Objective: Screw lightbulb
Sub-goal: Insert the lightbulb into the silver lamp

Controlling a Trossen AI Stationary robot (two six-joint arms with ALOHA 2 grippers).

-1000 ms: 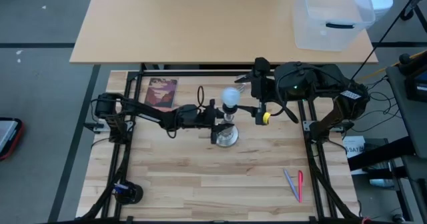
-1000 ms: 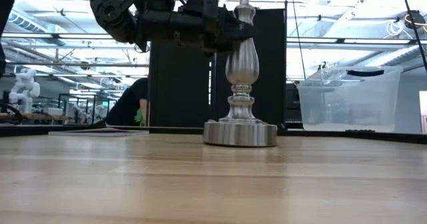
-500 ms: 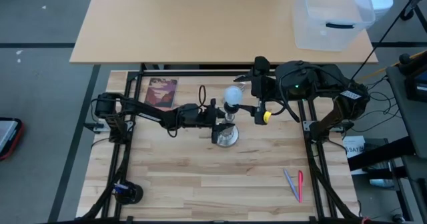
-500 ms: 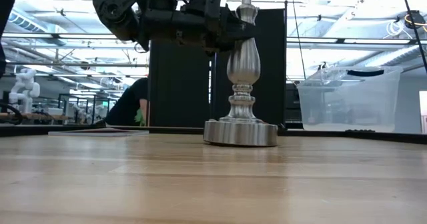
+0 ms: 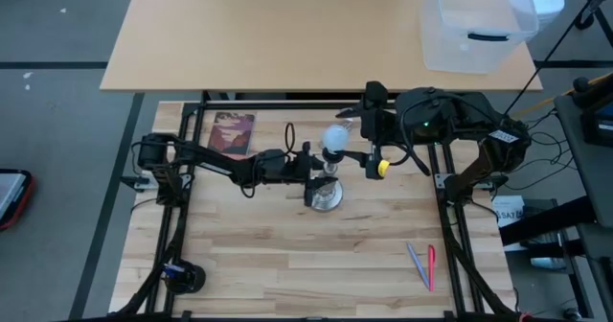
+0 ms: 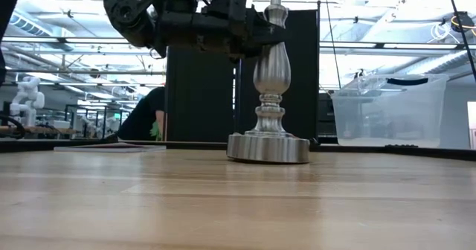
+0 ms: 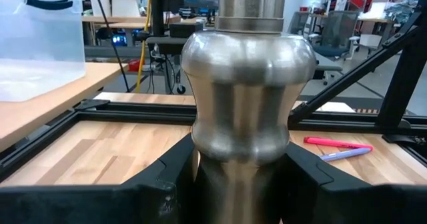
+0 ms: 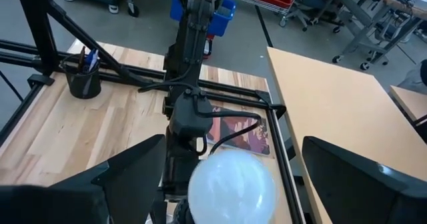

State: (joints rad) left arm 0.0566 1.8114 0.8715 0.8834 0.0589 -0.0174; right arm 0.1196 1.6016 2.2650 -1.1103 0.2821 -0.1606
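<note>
The white frosted lightbulb (image 5: 334,136) sits on top of the silver round-based stand (image 5: 326,196), which stands upright on its base (image 6: 268,149) mid-table. The bulb also shows in the right wrist view (image 8: 232,185). My left gripper (image 5: 314,163) reaches in from the table's left and is shut on the stand's post. My right gripper (image 5: 349,136) is open at bulb height. Its two fingers (image 8: 133,167) stand wide on either side of the bulb without touching it. My left gripper pinches the stand's post (image 7: 240,177) between its two fingers, just under the post's bulge. The fingers (image 7: 170,181) come level from the table's left and lie across the post. The stand stays upright with its base on the table.
A clear plastic bin (image 5: 474,20) stands on the pale table beyond the far edge. A book (image 5: 231,133) lies at the far left, two pens (image 5: 421,264) at the near right and a black cup (image 5: 182,277) at the near left corner. A person (image 6: 149,112) sits behind.
The bulb and the stand's top have shifted slightly toward my right gripper, along with my left gripper on the post. The base has stayed in place.
</note>
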